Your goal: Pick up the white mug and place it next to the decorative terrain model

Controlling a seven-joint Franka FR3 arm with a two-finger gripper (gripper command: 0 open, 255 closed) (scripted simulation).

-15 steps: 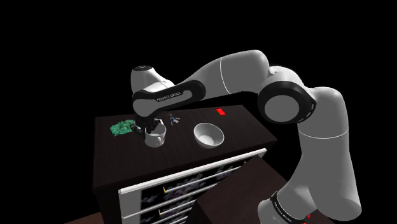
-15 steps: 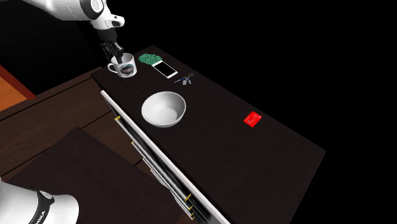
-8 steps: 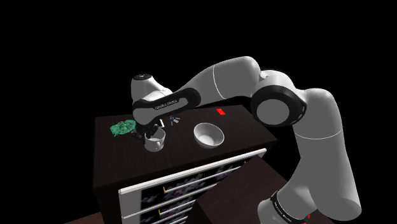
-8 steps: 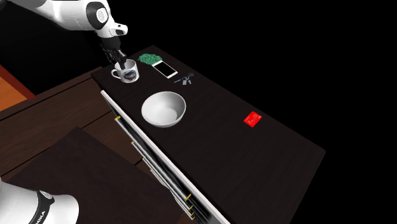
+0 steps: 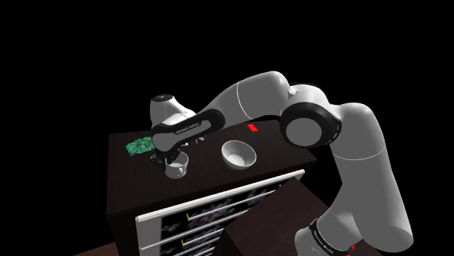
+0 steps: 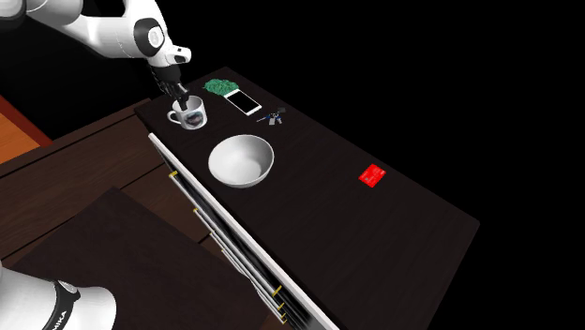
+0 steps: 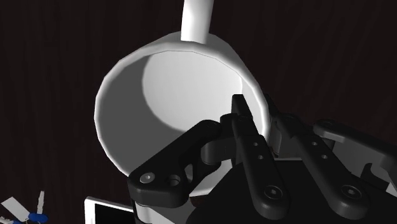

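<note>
Presently I read the all-black two-finger gripper pinching one wall of the upright white handled mug directly below it, down at the dark wooden dresser top, near the green bumpy terrain model.

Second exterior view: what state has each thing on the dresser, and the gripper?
white mug, upright, empty, held by its wall
gripper, shut on the white mug
white bowl, upright, empty
green terrain model, lying flat
phone, lying flat
keys, lying flat
red card, lying flat
</note>
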